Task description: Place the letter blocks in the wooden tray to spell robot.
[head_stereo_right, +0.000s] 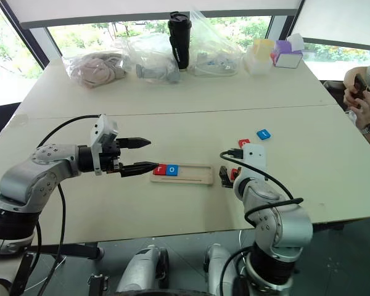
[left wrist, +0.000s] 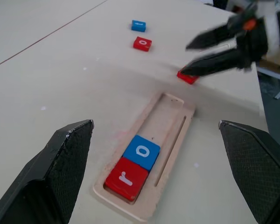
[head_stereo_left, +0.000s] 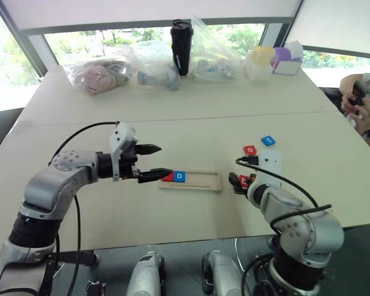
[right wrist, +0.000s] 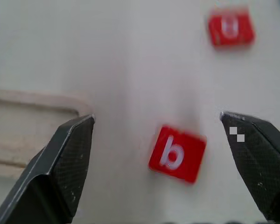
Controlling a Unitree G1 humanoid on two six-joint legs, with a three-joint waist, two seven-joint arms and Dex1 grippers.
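Wooden tray (head_stereo_left: pixel 200 181) at frame centre holds red r (left wrist: pixel 127 178) and blue o (left wrist: pixel 142 151); red b (right wrist: pixel 177 153) lies between the right gripper's (right wrist: pixel 168 140) spread fingers; left gripper (head_stereo_left: pixel 153 161) released

Red r (left wrist: pixel 126 178), blue o (left wrist: pixel 142 151) touching in wooden tray (left wrist: pixel 175 154).

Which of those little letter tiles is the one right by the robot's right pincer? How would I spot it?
Find the wooden tray mid-table, then look just past its empty end, toward the right pincer. A red b tile lies there on the bare table. The other loose red tile lies farther away, beside a blue tile.
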